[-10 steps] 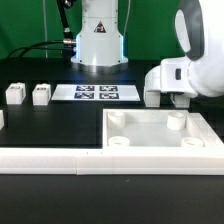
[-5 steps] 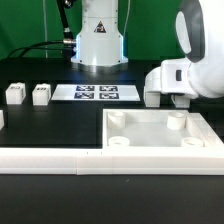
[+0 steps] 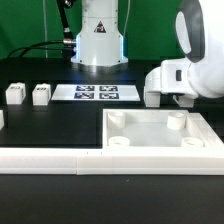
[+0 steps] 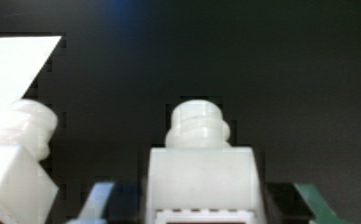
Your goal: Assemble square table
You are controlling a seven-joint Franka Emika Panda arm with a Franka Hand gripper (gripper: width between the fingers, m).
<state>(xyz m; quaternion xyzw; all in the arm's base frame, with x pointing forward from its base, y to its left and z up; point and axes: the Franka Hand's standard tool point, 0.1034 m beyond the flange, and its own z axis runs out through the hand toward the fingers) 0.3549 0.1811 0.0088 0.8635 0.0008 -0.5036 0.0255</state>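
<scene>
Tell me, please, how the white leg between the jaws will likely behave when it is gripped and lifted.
The leg looks like moulded plastic, so probably stiff and light. Its flat block sides should give the jaws a firm hold, though smooth plastic may slip. Being square-bodied, it is unlikely to roll.

Exterior cam sits low at the table (image 3: 60, 125)'s front edge, facing the arm base (image 3: 98, 40). Wrist cam's right up on a leg (image 4: 198, 180); both catch the table.
</scene>
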